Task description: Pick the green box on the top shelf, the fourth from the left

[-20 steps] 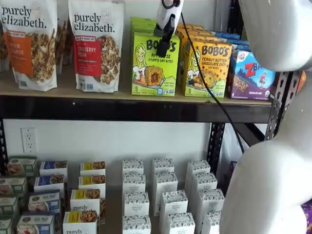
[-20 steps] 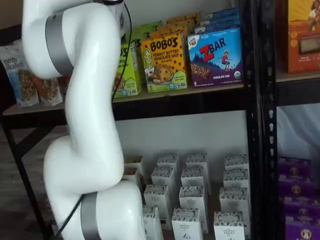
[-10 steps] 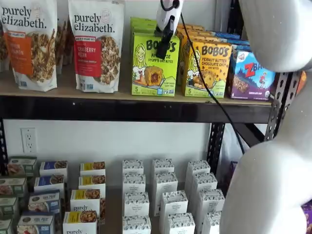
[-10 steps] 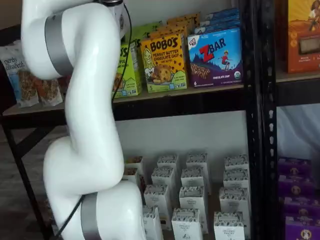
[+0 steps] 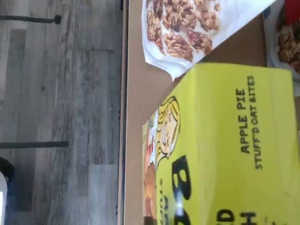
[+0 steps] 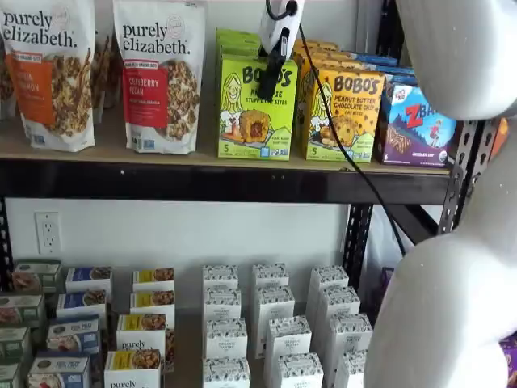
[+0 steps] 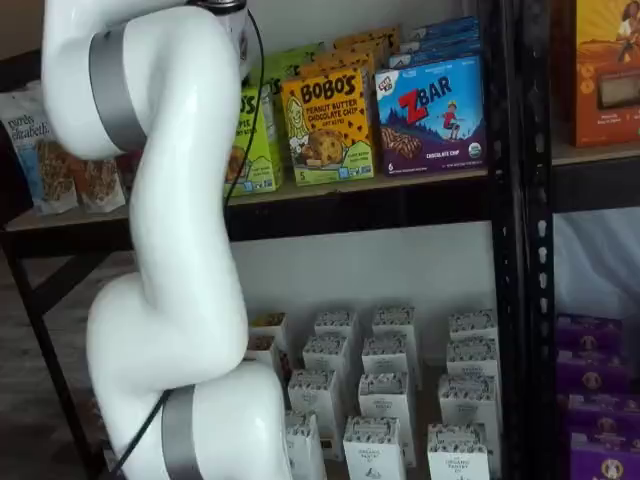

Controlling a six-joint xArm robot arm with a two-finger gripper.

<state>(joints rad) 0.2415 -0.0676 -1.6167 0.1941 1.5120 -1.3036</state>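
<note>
The lime-green Bobo's Apple Pie box [image 6: 254,113] stands at the front of a row on the top shelf [image 6: 113,150], between a granola bag and the yellow-orange Bobo's box. My gripper [image 6: 271,71] hangs in front of the box's upper edge. Its black fingers show side-on with no visible gap, so I cannot tell whether they are open. In a shelf view the arm hides most of the green box [image 7: 261,140] and the gripper. The wrist view shows the box's top face [image 5: 225,150] close up, with the shelf board [image 5: 136,93] beside it.
Purely Elizabeth granola bags [image 6: 160,73] stand left of the green box. A Bobo's peanut butter box [image 6: 346,113] and a Zbar box [image 6: 416,125] stand on its right. Several small white boxes [image 6: 271,323] fill the lower shelf. A black cable [image 6: 347,145] hangs from the gripper.
My gripper has moved down slightly in front of the green box. The box has not moved.
</note>
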